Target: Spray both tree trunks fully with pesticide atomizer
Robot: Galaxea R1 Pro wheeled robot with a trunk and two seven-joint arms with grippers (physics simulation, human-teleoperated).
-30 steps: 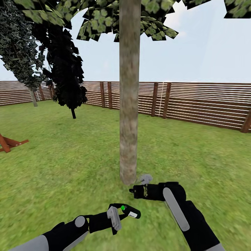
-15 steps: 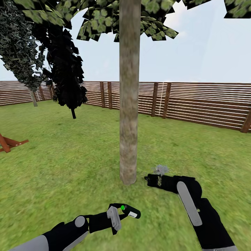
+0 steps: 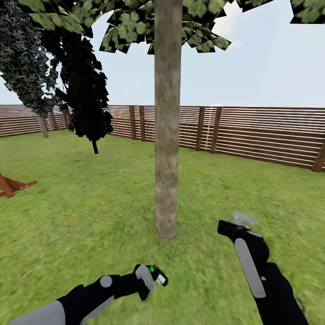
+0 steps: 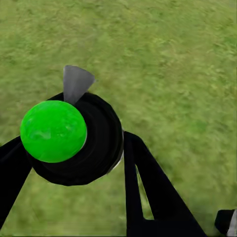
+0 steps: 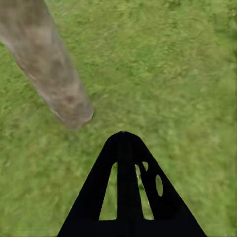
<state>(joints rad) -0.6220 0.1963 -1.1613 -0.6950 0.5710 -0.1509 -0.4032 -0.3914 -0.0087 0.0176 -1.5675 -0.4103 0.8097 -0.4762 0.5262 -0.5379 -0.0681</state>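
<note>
Gripping the atomizer, left hand, nozzle toward the upright trunk.

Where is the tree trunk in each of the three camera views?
Head view: the tree trunk stands upright at the picture's centre, its base on the grass.
Left wrist view: the trunk is not in it.
Right wrist view: the trunk slants across the upper left, its base ahead of the closed right pincer.
Shared landmark: the grass.

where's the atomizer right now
In the head view the pesticide atomizer is held in the left gripper, low over the grass, in front of the tree trunk.
</note>
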